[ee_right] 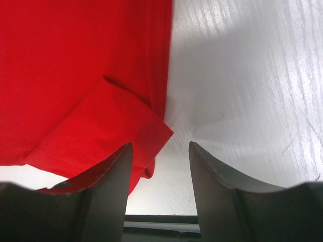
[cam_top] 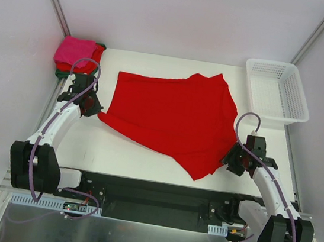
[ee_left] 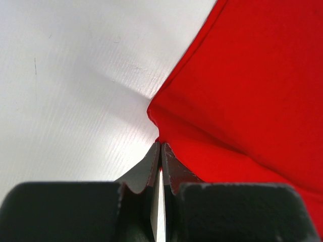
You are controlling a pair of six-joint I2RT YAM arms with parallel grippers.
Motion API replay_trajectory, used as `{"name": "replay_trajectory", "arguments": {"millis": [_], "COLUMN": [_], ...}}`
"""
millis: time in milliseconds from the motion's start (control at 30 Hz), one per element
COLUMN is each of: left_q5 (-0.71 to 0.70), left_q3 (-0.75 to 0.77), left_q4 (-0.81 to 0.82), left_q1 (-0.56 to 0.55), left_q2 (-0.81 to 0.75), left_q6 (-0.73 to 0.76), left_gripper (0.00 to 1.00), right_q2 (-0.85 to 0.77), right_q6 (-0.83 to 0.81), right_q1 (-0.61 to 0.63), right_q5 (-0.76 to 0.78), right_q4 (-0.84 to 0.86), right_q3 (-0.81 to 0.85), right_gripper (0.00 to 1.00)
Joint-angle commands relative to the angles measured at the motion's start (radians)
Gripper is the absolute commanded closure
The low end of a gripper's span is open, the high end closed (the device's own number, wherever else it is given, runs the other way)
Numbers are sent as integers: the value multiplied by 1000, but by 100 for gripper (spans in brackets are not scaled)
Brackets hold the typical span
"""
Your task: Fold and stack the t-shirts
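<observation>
A large bright red t-shirt (cam_top: 168,116) lies spread and partly folded across the middle of the white table. My left gripper (cam_top: 92,107) is at its left corner. In the left wrist view that gripper (ee_left: 160,145) is shut, its tips pinching the edge of the red cloth (ee_left: 252,91). My right gripper (cam_top: 232,161) stands open at the shirt's right lower edge. In the right wrist view, a folded corner of the shirt (ee_right: 101,126) reaches the left finger of that gripper (ee_right: 160,148), with the cloth between the jaws. A stack of folded t-shirts (cam_top: 78,56), hot pink over red and dark green, sits at the back left.
A white lattice basket (cam_top: 276,91) stands at the back right of the table (cam_top: 115,156). White walls close in the sides and back. The black rail with the arm bases (cam_top: 151,200) runs along the near edge.
</observation>
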Motion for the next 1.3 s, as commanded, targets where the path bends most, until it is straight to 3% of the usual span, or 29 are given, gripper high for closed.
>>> {"name": "replay_trajectory", "arguments": {"millis": [0, 200, 467, 1267], "left_q5": [-7, -8, -8, -11], "left_q3": [3, 2, 0, -12], "left_q4": [16, 16, 16, 16], "left_q1": [10, 10, 12, 12], "left_q2": [-6, -12, -18, -34], "left_q6": [13, 16, 16, 13], "left_gripper": [100, 100, 100, 100], "right_q2": [21, 44, 49, 135], "right_q6": [-23, -28, -32, -34], "right_q1": [-16, -19, -23, -53], "right_q5": [-15, -23, -24, -21], "right_q4": [46, 65, 69, 66], "right_q3": [2, -3, -4, 23], "right_gripper": [51, 64, 71, 67]}}
